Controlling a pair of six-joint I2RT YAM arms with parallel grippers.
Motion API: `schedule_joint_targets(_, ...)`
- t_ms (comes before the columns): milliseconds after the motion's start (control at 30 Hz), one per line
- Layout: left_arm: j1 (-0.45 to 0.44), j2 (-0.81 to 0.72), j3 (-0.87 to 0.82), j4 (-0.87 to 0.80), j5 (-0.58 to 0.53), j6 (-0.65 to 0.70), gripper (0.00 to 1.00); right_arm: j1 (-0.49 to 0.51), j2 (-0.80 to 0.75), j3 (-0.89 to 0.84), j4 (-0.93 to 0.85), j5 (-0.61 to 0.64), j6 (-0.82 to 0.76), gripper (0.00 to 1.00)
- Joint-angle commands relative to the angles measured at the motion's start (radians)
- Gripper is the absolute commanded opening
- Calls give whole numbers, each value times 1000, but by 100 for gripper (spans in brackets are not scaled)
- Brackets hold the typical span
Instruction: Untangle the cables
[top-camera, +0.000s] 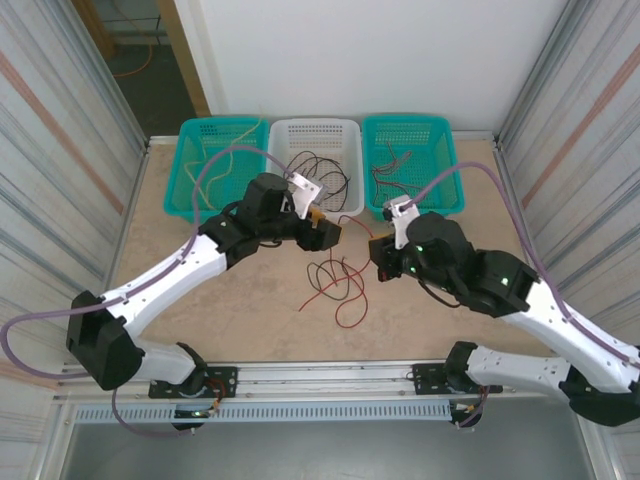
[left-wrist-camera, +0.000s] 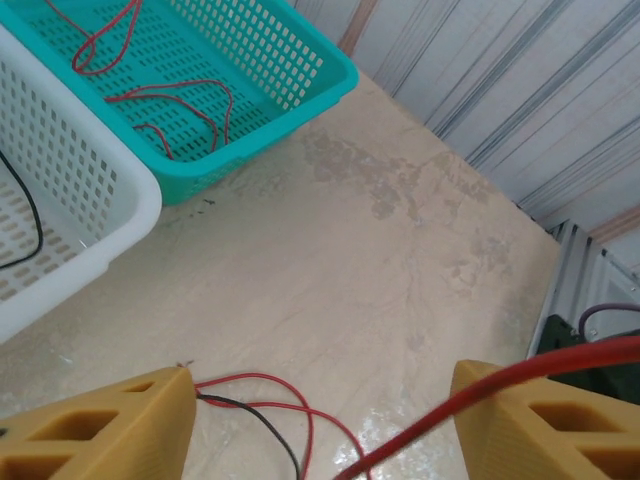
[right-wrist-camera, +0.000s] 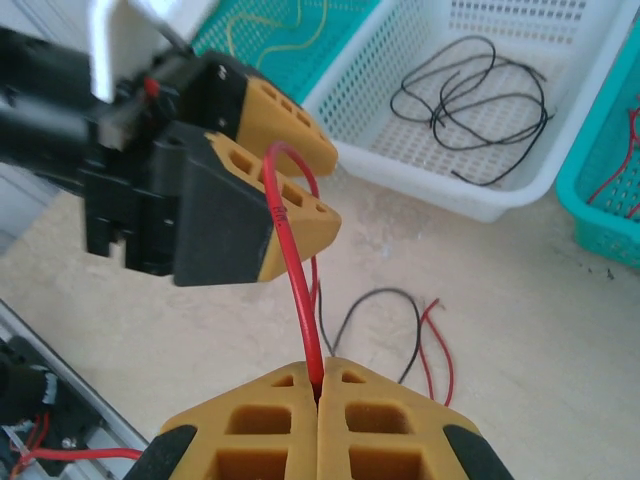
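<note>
The right claw (right-wrist-camera: 318, 378) is pressed together on 1 red cable (right-wrist-camera: 296, 270), which is pinched right at the fingertips. From that pinch the cable runs in a slack curve to the left claw (right-wrist-camera: 325, 192). The lift looks deliberate: holding 1 strand up keeps it clear of the others, so its path can be followed.

The left claw (left-wrist-camera: 322, 378) stands apart. In its own wrist view its 2 fingers are wide, and the red cable (left-wrist-camera: 500, 385) lies across the right finger instead of being squeezed between the pads. My reading is that it is placed facing the right claw either to take a second hold on the strand or to let go of it. Which of the 2 applies cannot be told.

Below and between the 2 claws, the remaining tangle (top-camera: 335, 285) lies on the table (top-camera: 240, 300). It consists of loose red loops with a black cable (right-wrist-camera: 375, 300) threaded through them. From the left claw's own view, a red loop and a black end (left-wrist-camera: 255, 412) sit just under its left finger.

Beyond both claws are 3 baskets in a row. The left teal basket (top-camera: 215, 122) holds pale yellow cables, the white basket (top-camera: 316, 122) black ones, and the right teal basket (top-camera: 405, 118) red ones. This suggests sorting by colour, so the held strand probably belongs in the right teal basket, which is the nearest to the right claw. Several strands are already sorted and the table knot is not, so the task appears partly done.
</note>
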Motion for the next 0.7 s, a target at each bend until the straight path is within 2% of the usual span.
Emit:
schedule_joint_targets(0,2,5,-7,44,32,-6,57,4,-57,27,54,18,-31,0)
schedule_joint_targets(100,2,-4,-52,87,60,-49,46,0,-93,35,70,36,-28,0)
schedule_joint_targets(200,2,-26,-123,146,81,-95,43,-9,-119,36,78,52,-24,0)
schedule_joint_targets(300,3,-33,-156,138,82,-113,37,-22,-142,35,92,53,-19,0)
schedule_joint_targets(533,3,-92,-177,111,56,-109,6,-79,-129,42,82,51,-1,0)
schedule_joint_targets(667,2,-136,-160,94,27,-102,4,-113,-96,61,69,44,10,0)
